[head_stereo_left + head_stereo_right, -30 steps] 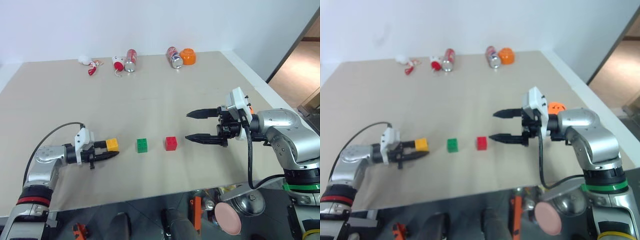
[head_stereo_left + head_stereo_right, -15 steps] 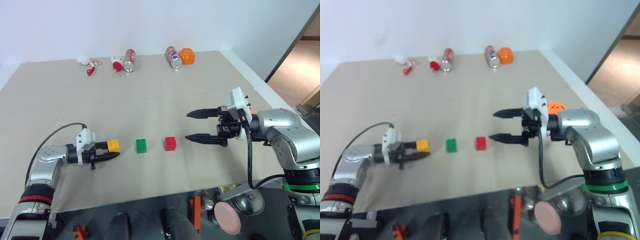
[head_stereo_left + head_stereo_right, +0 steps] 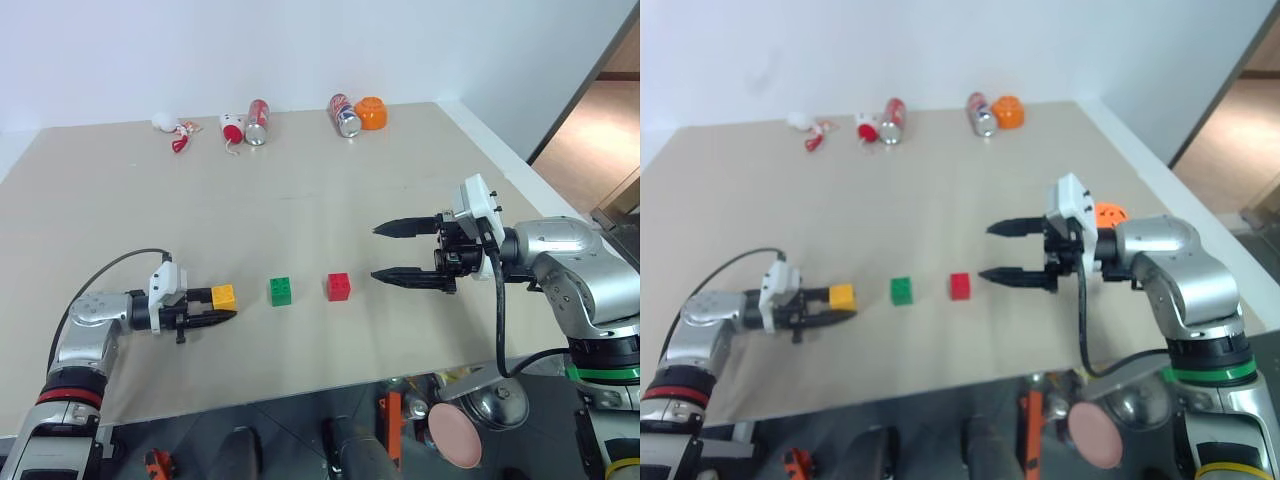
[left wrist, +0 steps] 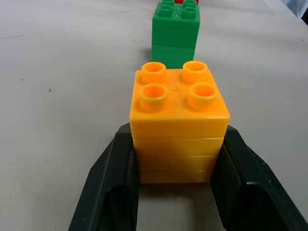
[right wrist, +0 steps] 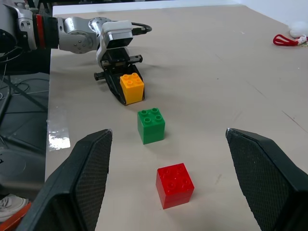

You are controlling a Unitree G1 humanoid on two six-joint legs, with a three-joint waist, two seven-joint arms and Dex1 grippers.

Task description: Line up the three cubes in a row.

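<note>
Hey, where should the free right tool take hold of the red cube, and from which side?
Grip the red cube across two flat opposite side walls, below the studs. It stands upright, apart from the green cube. The open right tool could probably come in level from the cube's right.

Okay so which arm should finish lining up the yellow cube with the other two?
Left. The left gripper is already shut on the yellow-orange cube, in line with the green cube and red cube. The right gripper hangs open past the red cube, farthest away.
</note>
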